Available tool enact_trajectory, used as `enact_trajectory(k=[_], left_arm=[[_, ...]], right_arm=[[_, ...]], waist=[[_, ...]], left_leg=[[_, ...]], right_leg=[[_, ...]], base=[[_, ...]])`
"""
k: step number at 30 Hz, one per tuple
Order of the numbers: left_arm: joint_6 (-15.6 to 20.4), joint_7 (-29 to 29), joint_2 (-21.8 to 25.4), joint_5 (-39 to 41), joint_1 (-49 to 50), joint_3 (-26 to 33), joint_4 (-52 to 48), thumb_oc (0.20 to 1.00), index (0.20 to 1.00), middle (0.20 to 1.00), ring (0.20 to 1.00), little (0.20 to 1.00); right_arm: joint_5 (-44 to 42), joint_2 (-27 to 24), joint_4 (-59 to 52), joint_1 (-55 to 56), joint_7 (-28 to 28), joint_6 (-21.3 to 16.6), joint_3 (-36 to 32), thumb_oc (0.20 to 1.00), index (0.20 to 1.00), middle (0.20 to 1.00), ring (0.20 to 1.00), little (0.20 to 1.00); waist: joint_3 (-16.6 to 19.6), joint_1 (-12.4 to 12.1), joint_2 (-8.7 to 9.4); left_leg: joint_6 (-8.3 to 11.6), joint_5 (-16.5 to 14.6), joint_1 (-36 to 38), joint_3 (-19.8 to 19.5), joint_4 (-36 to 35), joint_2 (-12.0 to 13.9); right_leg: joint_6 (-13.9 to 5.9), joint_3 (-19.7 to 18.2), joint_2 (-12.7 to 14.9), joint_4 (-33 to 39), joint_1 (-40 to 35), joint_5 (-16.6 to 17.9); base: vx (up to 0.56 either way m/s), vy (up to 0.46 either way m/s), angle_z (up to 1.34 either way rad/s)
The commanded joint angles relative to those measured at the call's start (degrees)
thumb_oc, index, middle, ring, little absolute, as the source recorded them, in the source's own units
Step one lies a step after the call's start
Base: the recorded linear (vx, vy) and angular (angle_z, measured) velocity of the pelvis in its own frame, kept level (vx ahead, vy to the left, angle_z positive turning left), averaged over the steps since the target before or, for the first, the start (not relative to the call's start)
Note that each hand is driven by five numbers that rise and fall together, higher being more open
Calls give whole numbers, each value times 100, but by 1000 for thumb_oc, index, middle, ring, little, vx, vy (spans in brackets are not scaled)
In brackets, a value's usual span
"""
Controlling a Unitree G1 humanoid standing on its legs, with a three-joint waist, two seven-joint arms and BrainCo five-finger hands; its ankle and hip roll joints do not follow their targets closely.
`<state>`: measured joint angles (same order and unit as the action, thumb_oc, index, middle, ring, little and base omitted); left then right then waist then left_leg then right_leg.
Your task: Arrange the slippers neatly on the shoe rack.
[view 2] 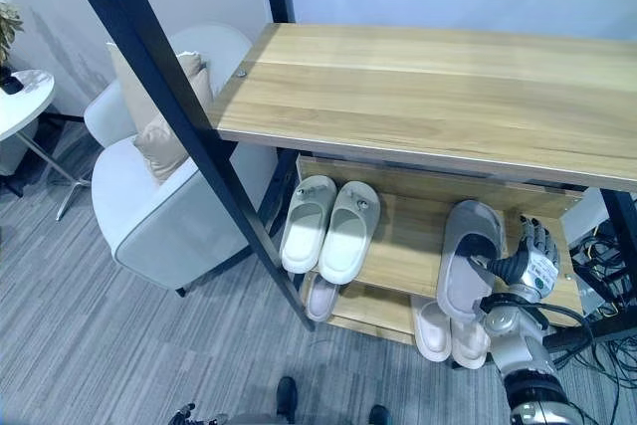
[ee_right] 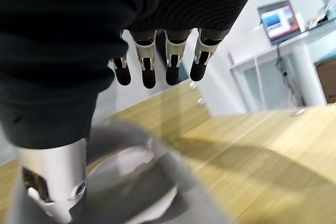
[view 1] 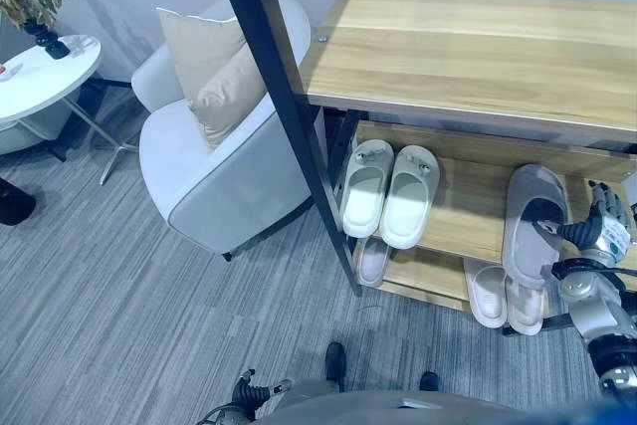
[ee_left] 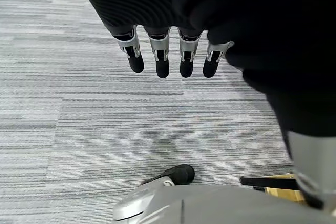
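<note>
In the left eye view, at the right edge of the frame: right hand (view 1: 597, 229) at the middle shelf (view 1: 463, 208) of the shoe rack (view 1: 478, 52), thumb hooked into the strap opening of a grey slipper (view 1: 532, 221), fingers up beside its right flank, so holding it. Slipper's long axis running front to back, toe toward the rear of the shelf, heel hanging past the front lip; a straight push inward looks like what remains. At frame centre, a pale slipper pair (view 1: 390, 191) lying parallel on the same shelf, well apart from the grey one; below, on the bottom shelf, another light pair (view 1: 495, 296) and a single slipper (view 1: 373, 261). In the right eye view, same layout, with the bare shelf board between pale pair and grey slipper shown more fully. In the left wrist view, left hand (ee_left: 168, 51) with fingers straight and relaxed over grey carpet (ee_left: 105, 119), far from the rack, holding nothing. In the right wrist view, thumb inside the grey strap, fingers straight above, wood beyond.
</note>
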<state>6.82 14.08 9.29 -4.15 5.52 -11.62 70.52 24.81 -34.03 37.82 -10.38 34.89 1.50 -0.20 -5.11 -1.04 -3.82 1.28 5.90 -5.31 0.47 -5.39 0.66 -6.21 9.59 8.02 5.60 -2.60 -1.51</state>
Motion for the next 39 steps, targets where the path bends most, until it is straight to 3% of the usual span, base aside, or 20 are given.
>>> enact_trajectory(k=[1, 4, 5, 6, 10, 16, 18, 21, 23, 27, 30, 34, 37, 39], left_arm=[[-2, 6, 14, -256, -175, -310, 374, 1000, 1000, 1000, 1000, 1000], [18, 43, 11, -260, -191, -388, 391, 1000, 1000, 1000, 1000, 1000], [18, 44, 10, -260, -191, -385, 392, 1000, 1000, 1000, 1000, 1000], [6, 55, 23, -246, -209, -400, 412, 1000, 1000, 1000, 1000, 1000], [-7, 48, 28, -249, -226, -415, 445, 1000, 1000, 1000, 1000, 1000], [-43, 19, -13, -315, -228, -295, 479, 1000, 1000, 1000, 1000, 1000], [-35, 14, -67, -327, -247, -70, 408, 1000, 1000, 1000, 1000, 1000], [-34, 24, -81, -282, -232, -8, 371, 1000, 1000, 1000, 1000, 1000], [-24, 17, -76, -206, -153, 224, 295, 1000, 1000, 1000, 1000, 1000], [0, 50, -7, -66, -157, 359, 180, 1000, 1000, 1000, 1000, 1000], [34, 145, 115, 202, -292, 541, 55, 1000, 1000, 1000, 1000, 1000], [78, 235, 233, 347, -433, 574, -71, 1000, 1000, 1000, 1000, 1000], [172, 328, 348, 704, -433, 634, -325, 1000, 1000, 1000, 1000, 1000], [228, 410, 434, 982, -497, 640, -514, 1000, 1000, 1000, 1000, 1000]], right_arm=[[-277, -446, -60, -301, 45, -84, 11, 1000, 1000, 1000, 1000, 1000], [-177, -622, 569, -603, -140, 10, 386, 1000, 1000, 1000, 1000, 1000], [-179, -622, 574, -608, -138, 8, 390, 947, 947, 947, 947, 947], [-239, -660, 735, -716, -194, 19, 474, 200, 200, 200, 200, 200], [-299, -691, 848, -779, -264, -6, 560, 200, 200, 200, 200, 200], [114, -700, -126, -403, -115, -55, 325, 200, 200, 200, 200, 200], [640, -564, -1847, 520, -50, -256, -321, 200, 200, 200, 200, 200], [635, -356, -2511, 957, -143, -367, -533, 200, 200, 200, 200, 200], [651, -67, -3425, 1778, -470, -652, -732, 200, 200, 200, 200, 200], [495, 158, -3742, 2191, -635, -842, -815, 200, 200, 200, 200, 200], [419, 319, -3981, 2548, -748, -979, -845, 200, 200, 200, 200, 200], [321, 324, -3916, 2705, -737, -991, -880, 200, 200, 200, 200, 200], [75, 202, -3945, 2727, -744, -1031, -847, 200, 200, 200, 200, 200], [-97, 89, -4024, 2590, -715, -1096, -725, 200, 200, 200, 200, 200]], waist=[[-49, -101, 188], [-15, -146, 197], [-17, -143, 197], [-6, -148, 213], [-5, -148, 232], [16, -93, 266], [54, 47, 283], [62, 85, 285], [55, 201, 280], [-238, 294, 329], [-758, 444, 372], [-1070, 635, 382], [-1306, 668, 381], [-1465, 664, 390]], left_leg=[[211, -661, 98, -197, 39, 68], [215, -662, 109, -204, 39, 51], [215, -662, 109, -204, 39, 51], [217, -661, 123, -216, 39, 45], [219, -665, 138, -215, 39, 44], [199, -700, 223, -149, 39, 72], [167, -749, 308, -88, 39, 106], [159, -765, 347, -64, 39, 116], [122, -844, 459, -16, 110, 162], [83, -1184, 126, 86, 1062, 221], [84, -1450, -399, 51, 2046, 334], [40, -1774, -1372, -52, 3283, 486], [-54, -2187, -2274, -181, 4605, 573], [-49, -2628, -2843, -248, 5464, 596]], right_leg=[[-108, 86, 179, -171, 91, -94], [-115, 117, 188, -155, 59, -76], [-115, 118, 188, -154, 58, -76], [-118, 124, 190, -142, 38, -70], [-126, 138, 193, -137, 18, -67], [-119, 56, 169, -148, -12, -68], [-118, -44, 156, -176, -30, -80], [-115, -92, 154, -220, -29, -96], [-101, -233, 161, -435, -7, -218], [-13, -413, 158, -1251, 292, -550], [122, -506, 98, -2540, 978, -964], [288, -681, 48, -3935, 2016, -1424], [499, -759, 18, -5156, 2915, -2002], [580, -810, -15, -5949, 3455, -2489]], base=[[2, 10, 17], [7, 10, 8], [0, 0, 0], [0, 0, 0], [0, 0, 0], [-6, 0, 0], [-48, -11, -6], [-26, -2, -15], [-33, -3, -20], [-112, -13, -27], [-296, -43, -17], [-198, -43, 4], [-154, -59, -17], [-90, -77, -20]])
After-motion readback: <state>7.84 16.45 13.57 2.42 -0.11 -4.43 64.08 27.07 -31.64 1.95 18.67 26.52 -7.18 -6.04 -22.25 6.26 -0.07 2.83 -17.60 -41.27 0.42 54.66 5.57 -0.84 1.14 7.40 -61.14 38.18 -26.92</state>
